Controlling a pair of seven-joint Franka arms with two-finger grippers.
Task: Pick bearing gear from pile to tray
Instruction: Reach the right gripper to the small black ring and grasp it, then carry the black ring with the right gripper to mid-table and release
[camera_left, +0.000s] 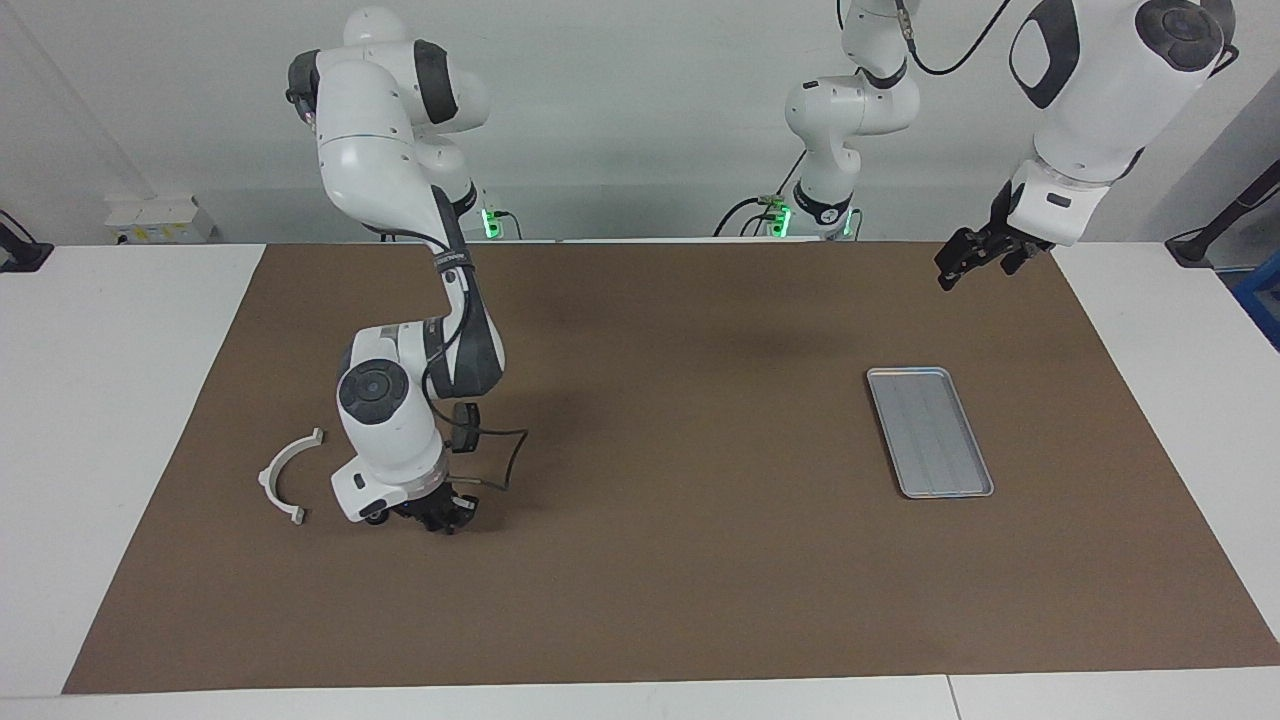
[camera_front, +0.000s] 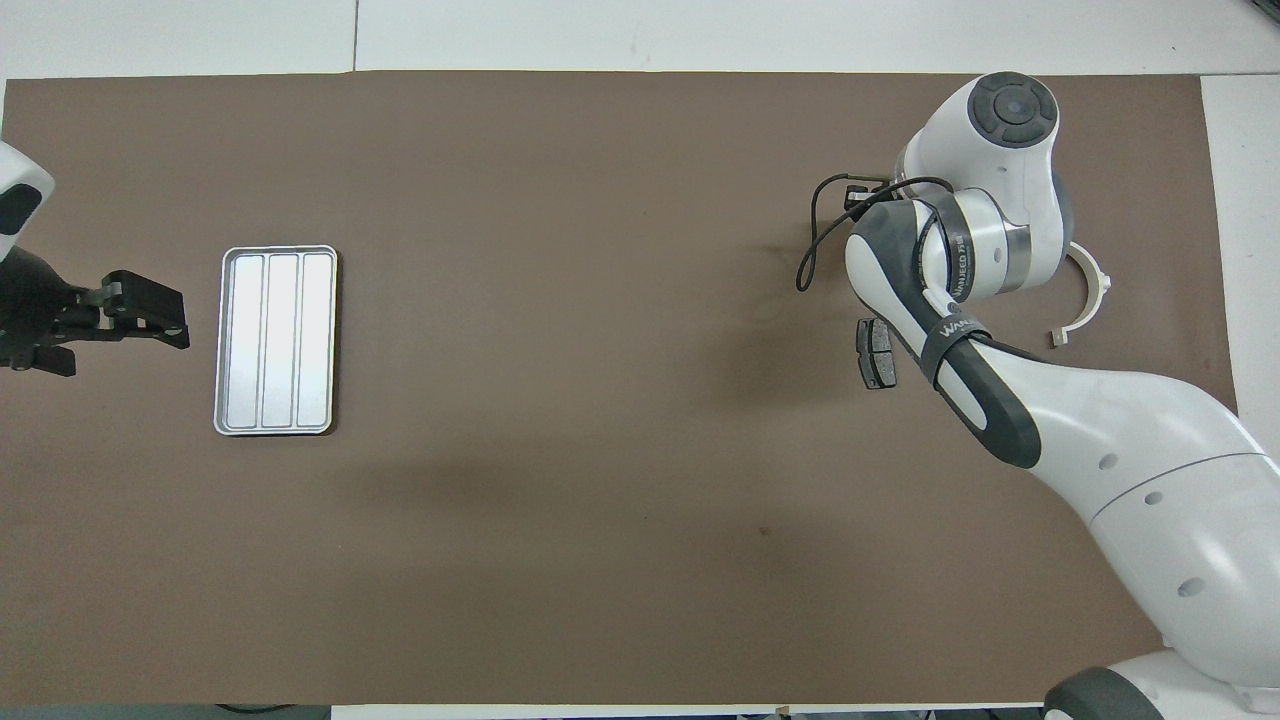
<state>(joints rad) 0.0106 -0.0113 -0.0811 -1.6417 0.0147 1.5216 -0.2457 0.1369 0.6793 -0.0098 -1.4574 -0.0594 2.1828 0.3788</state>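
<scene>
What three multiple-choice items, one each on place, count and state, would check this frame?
1. Where is the white bracket?
A. in the tray
B. on the mat at the right arm's end of the table
C. in the left gripper

2. How many parts lie in the tray?
A. none
B. two
C. four

3. How are the grippers?
A. both open
B. left shut, right open
C. left open, right closing

Answers:
1 B, the bracket lies on the brown mat beside the right gripper, and the tray is at the left arm's end.
2 A, the overhead view shows only bare ribbed metal in the tray.
3 C, the left gripper hangs with fingers apart over the mat's edge, and the right gripper is down at the mat with its fingertips still closing.
</scene>
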